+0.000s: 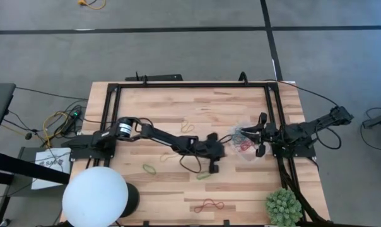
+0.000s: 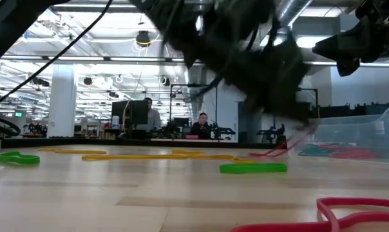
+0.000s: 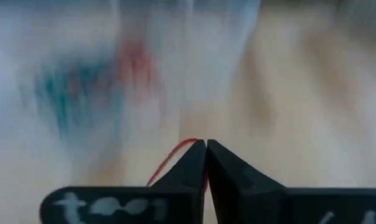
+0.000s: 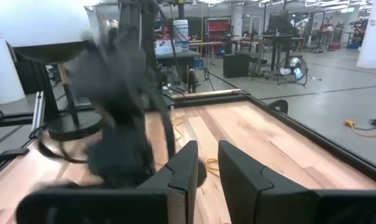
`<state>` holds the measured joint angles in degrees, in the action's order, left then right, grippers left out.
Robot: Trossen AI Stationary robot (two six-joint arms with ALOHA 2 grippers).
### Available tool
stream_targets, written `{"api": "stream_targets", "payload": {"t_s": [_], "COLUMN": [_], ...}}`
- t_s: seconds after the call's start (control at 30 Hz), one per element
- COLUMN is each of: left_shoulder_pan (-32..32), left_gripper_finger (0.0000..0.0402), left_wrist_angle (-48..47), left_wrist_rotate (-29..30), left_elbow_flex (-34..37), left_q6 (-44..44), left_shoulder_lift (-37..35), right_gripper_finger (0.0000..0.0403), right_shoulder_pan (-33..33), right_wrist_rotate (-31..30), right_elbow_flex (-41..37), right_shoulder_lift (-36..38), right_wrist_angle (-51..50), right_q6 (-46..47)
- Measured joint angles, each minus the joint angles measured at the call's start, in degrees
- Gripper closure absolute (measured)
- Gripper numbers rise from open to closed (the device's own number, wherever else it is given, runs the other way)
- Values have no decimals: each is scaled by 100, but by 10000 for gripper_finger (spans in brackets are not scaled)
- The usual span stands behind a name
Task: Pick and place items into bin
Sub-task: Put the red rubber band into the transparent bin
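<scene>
My left gripper (image 1: 223, 151) reaches across the table's middle and is shut on a red rubber band (image 3: 175, 155), just left of the clear bin (image 1: 244, 142). The bin stands on the table and has red and green bands in it (image 2: 349, 138). Loose items lie flat on the wood: a green band (image 1: 149, 169), another green band (image 1: 204, 175), a red one (image 1: 208, 205) near the front edge and a yellow one (image 1: 189, 126). My right gripper (image 4: 206, 171) waits at the bin's right side with a narrow gap between its fingers and nothing in it. My left gripper pinches the red band between its two fingertips; a short arc of the band (image 3: 189, 144) shows at the tips. The fingers slant down toward the table's right. The band (image 2: 281, 149) trails slack below them, its lower end down at the table beside the bin.
A white globe lamp (image 1: 94, 195) stands at the near left and a spiky green plant (image 1: 284, 207) at the near right. A black rail frame (image 1: 190, 84) borders the work area. Black cables (image 1: 190, 161) hang under the left arm.
</scene>
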<state>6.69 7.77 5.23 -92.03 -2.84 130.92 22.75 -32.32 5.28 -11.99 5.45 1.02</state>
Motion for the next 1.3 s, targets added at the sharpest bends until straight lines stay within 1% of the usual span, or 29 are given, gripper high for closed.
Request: {"api": "stream_targets", "payload": {"t_s": [0.1, 0.3, 0.4, 0.5, 0.6, 0.73, 0.9, 0.97, 1.1, 1.17, 1.3], "left_shoulder_pan": [-10, 29, -23, -146, -310, -446, -517, -526, -534, -535, -535], "left_gripper_finger": [401, 401, 401, 401, 401, 401, 401, 401, 402, 401, 401], "left_wrist_angle": [46, 49, 39, -16, 70, 721, 808, 726, 437, 436, 316], "left_wrist_rotate": [1, 50, 93, 156, -100, -413, -499, -493, -303, -106, 481], "left_elbow_flex": [-506, -1157, -1199, -1182, -1187, -1263, -1825, -2051, -2571, -2638, -2631], "left_q6": [6, 722, 928, 955, 953, 929, 869, 997, 1290, 1491, 1851], "left_shoulder_lift": [-57, -38, -55, -33, -4, 454, 903, 1024, 1208, 1186, 1184], "right_gripper_finger": [344, 344, 344, 344, 344, 344, 344, 344, 344, 344, 344], "right_shoulder_pan": [-1, 0, -1, -1, -1, -1, -1, -1, -1, -1, -1], "right_wrist_rotate": [-227, -229, -229, -227, -228, -229, -231, -233, -229, -205, -231], "right_elbow_flex": [0, 0, 0, 0, 0, 1, 0, 0, 0, 13, 2], "right_shoulder_lift": [2, 2, 0, 0, 0, 0, 7, 2, -2, 0, -4], "right_wrist_angle": [221, 449, 451, 451, 455, 634, 711, 706, 712, 765, 691], "right_q6": [0, 3, 2, 2, 0, -17, -17, -41, -147, -149, -155]}}
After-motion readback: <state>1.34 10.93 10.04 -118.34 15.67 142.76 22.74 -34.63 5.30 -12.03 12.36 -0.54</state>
